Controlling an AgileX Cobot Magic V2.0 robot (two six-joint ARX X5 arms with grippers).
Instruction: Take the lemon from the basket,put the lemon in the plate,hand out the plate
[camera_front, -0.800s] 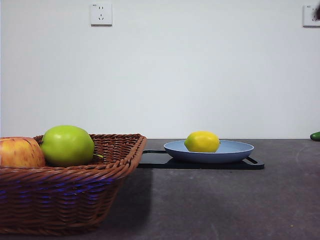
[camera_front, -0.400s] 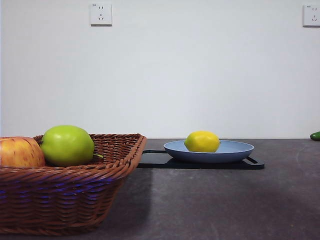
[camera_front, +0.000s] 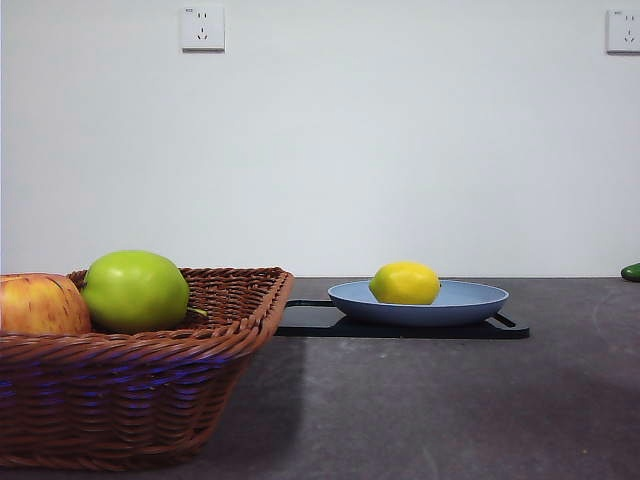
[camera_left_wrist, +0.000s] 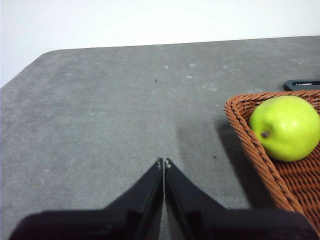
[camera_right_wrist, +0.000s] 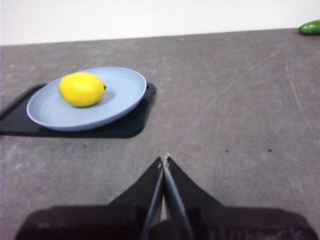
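The yellow lemon (camera_front: 404, 283) (camera_right_wrist: 81, 89) lies in the blue plate (camera_front: 470, 300) (camera_right_wrist: 120, 97), toward its left side in the front view. The plate rests on a flat black tray (camera_front: 310, 320) (camera_right_wrist: 15, 120). The brown wicker basket (camera_front: 130, 380) (camera_left_wrist: 250, 145) stands near at the left. My right gripper (camera_right_wrist: 165, 161) is shut with nothing in it, over bare table short of the plate. My left gripper (camera_left_wrist: 163, 162) is shut and empty, over the table beside the basket's rim. Neither arm shows in the front view.
A green apple (camera_front: 135, 291) (camera_left_wrist: 285, 127) and a red-yellow apple (camera_front: 40, 305) lie in the basket. A small green object (camera_front: 630, 271) (camera_right_wrist: 310, 27) sits at the table's far right. Two wall sockets (camera_front: 202, 28) hang on the white wall behind.
A dark arm tip at the top right corner a second ago has left the front view. The lemon, plate and basket have not moved.
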